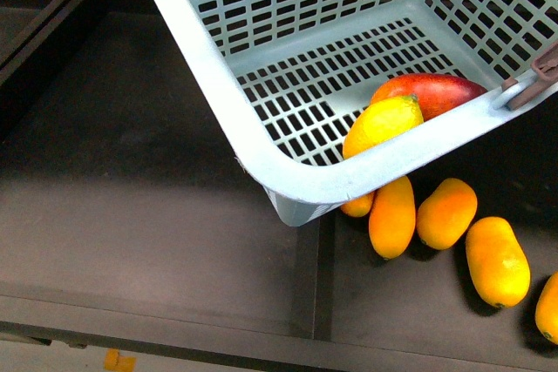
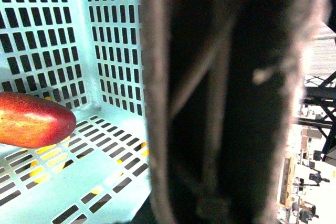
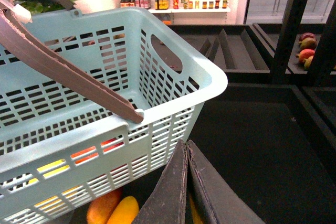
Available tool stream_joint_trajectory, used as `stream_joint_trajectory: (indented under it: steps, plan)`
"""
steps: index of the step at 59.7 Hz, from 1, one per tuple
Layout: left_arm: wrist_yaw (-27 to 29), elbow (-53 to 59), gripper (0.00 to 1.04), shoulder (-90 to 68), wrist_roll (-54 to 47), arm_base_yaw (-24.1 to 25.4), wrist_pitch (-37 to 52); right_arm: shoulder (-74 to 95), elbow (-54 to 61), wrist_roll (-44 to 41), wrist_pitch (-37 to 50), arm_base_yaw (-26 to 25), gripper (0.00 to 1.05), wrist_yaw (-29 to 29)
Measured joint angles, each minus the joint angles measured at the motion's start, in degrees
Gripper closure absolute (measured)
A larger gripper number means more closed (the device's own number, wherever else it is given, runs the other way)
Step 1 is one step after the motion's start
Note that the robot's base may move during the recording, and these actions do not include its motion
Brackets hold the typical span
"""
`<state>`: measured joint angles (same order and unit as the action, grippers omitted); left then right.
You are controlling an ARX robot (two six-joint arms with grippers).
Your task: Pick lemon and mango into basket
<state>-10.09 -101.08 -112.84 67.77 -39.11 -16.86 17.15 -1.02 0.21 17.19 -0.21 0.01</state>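
Note:
The pale teal basket [image 1: 288,84] hangs tilted above the dark shelf. Inside it, against the near wall, lie the yellow lemon [image 1: 382,125] and the red-orange mango [image 1: 432,93]. In the left wrist view the mango [image 2: 31,120] rests on the basket's slotted floor [image 2: 89,156], and a dark blurred bar, the part my left gripper is shut on, fills the middle. My left gripper itself does not show clearly. My right gripper [image 3: 186,148] is shut and empty, just outside the basket's wall [image 3: 105,156], below its brown handle [image 3: 63,72].
Several plain yellow-orange mangoes [image 1: 446,213] lie on the dark shelf under and right of the basket, two showing in the right wrist view [image 3: 113,209]. A shelf divider [image 1: 314,276] runs forward. More fruit [image 3: 307,51] lies in a far bin.

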Motion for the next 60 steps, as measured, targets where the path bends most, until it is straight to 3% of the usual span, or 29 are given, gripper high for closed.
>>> stream_joint_trajectory:
  steps: [21,27,50,60]
  plan:
    - [0.0,0.0,1.01,0.0,0.0,0.0,0.0,-7.3,0.0,0.0,-7.3,0.0,1.03,0.0]
    - [0.0,0.0,1.01,0.0,0.0,0.0,0.0,-15.1,0.0,0.0,-16.5,0.1,1.03,0.0]
    - [0.2,0.0,1.01,0.0,-0.1,0.0,0.0,-16.8,0.0,0.0,-17.1,0.1,1.03,0.0]
    - [0.0,0.0,1.01,0.0,0.0,0.0,0.0,-16.8,0.0,0.0,-17.1,0.1,0.77,0.0]
